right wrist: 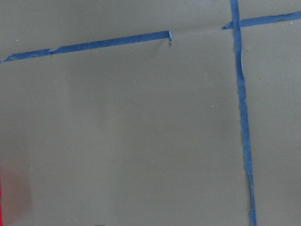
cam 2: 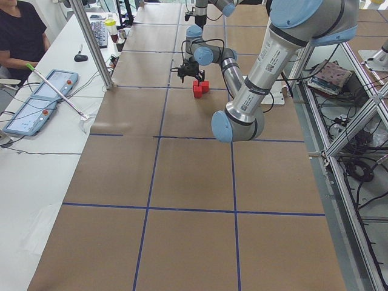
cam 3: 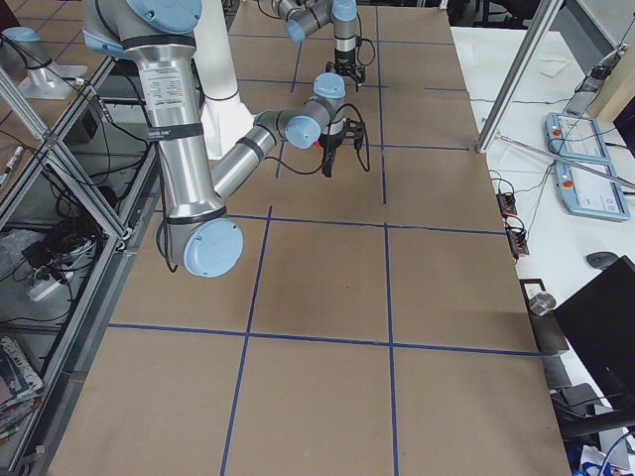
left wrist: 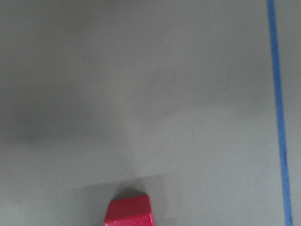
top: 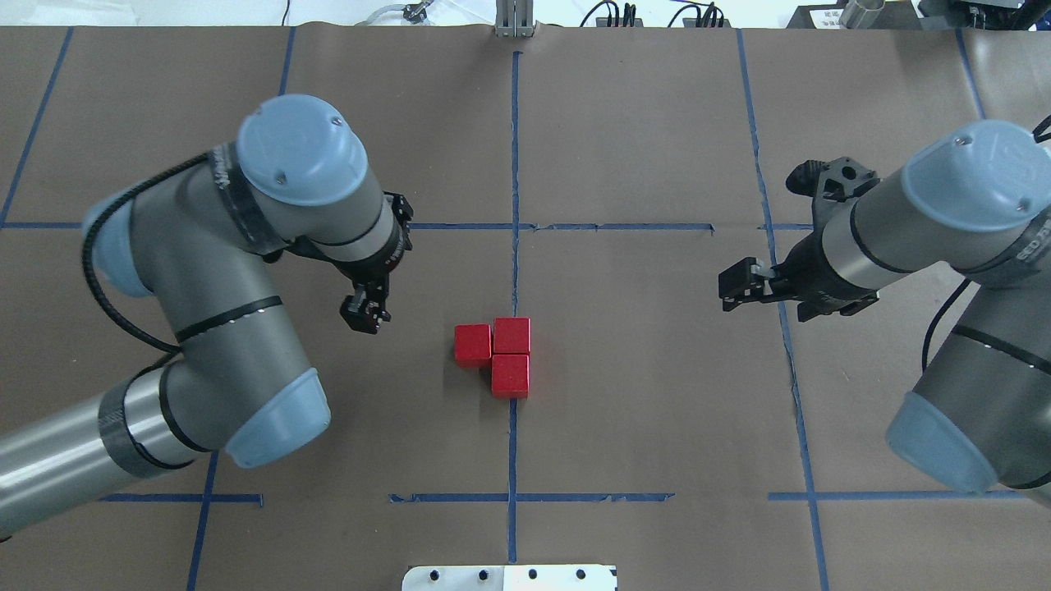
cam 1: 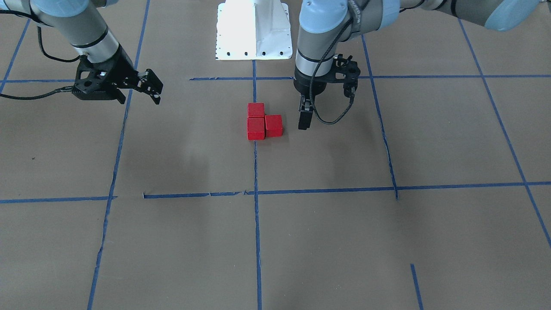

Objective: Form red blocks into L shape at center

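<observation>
Brown paper-covered table [top: 657, 123], gridded with blue tape lines [top: 624, 226]. I see it well in all four fixed views.

Left grey-and-pale-blue arm [top: 222, 328] reaches in bent, wrist pointing down. Right grey-and-pale-blue arm [top: 944, 222] comes in low from the other side, wrist tilted toward the middle.

White metal base plate [cam 1: 254, 30] sits at the robot's edge of the table, on the central tape line [top: 515, 164].

Left black gripper [top: 364, 313] hangs near the blocks on their left side, clear of them. Its fingers are spread wide, though the front view shows them edge-on and the wrist camera shows none.

Right black gripper [cam 1: 151, 87] hangs well apart from the blocks, holding nothing. From the front I read its two fingers as spread.

Three small bright red cube blocks [top: 510, 375] lie at the center [top: 515, 427], between the two horizontal tape lines. Two sit in a column on the central line, touching. The third touches the left face of the one farther from the robot, set slightly off its edge. Together they make an L.
</observation>
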